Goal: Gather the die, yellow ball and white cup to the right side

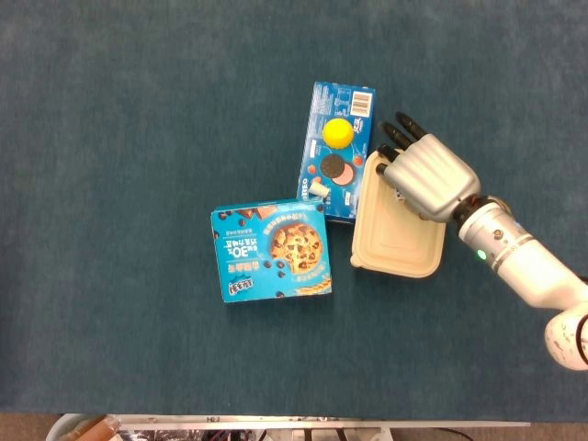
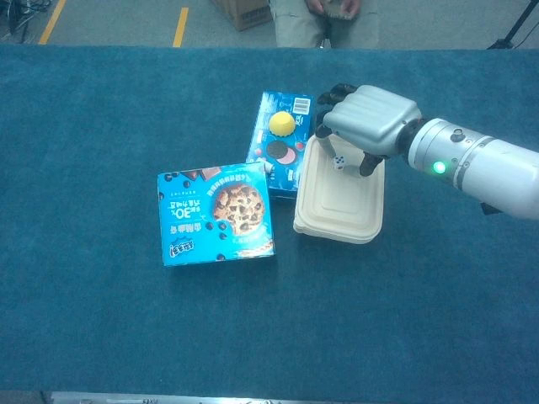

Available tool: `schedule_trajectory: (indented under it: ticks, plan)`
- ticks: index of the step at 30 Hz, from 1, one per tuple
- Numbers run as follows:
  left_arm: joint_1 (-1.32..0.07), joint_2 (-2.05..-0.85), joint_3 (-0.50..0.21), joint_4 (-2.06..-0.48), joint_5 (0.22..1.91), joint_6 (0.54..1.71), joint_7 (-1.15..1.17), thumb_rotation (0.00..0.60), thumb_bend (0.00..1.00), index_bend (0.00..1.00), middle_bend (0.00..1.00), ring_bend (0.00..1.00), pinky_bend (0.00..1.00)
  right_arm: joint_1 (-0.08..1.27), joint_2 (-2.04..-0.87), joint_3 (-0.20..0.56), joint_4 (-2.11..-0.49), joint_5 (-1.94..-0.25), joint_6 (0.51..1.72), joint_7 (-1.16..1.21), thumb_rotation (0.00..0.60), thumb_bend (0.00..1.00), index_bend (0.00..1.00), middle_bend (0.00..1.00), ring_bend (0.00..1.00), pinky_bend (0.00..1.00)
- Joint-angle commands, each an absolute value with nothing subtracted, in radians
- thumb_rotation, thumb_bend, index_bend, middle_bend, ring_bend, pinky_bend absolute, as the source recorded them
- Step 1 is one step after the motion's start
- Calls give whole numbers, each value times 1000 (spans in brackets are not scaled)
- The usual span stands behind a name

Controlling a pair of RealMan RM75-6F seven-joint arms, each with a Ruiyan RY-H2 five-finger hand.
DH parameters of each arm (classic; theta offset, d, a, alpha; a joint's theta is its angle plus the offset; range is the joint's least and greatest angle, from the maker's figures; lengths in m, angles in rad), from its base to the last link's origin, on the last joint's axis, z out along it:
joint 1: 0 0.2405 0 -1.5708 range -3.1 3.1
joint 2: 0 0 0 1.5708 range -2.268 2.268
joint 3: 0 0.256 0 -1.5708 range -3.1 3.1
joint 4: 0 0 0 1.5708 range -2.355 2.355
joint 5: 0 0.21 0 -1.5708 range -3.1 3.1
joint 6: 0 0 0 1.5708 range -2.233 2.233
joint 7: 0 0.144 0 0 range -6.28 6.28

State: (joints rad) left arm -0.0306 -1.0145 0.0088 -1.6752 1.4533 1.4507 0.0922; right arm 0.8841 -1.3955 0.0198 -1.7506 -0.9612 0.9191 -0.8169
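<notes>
right arm comes in from the right, right hand (image 2: pixel 368 124) palm down, fingers (image 1: pixel 401 131) curled down. left hand not seen.
</notes>
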Motion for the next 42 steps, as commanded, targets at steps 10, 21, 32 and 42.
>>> schedule_trajectory:
  ticks: [10,21,32,42]
  plan:
    - [-27,-1015,9,-1669,1456,1454,84,522,293,359,397,329,237,898,-1406,10,-1753,-942,930,-820,600,315,483,286,58,57]
    - [-22,-1017,11,-1662,1457,1458,77,518,294,359,396,329,237,895,-1396,7,-1770,-943,954,-808,600,327,483,285,58,56]
    - [-23,-1018,11,-1659,1461,1456,72,519,294,359,397,329,236,885,-1339,39,-1780,-923,995,-776,600,327,483,286,58,57]
    - [-25,-1021,13,-1665,1464,1450,71,520,293,359,397,329,237,890,-1281,61,-1734,-836,991,-776,600,327,483,285,58,56]
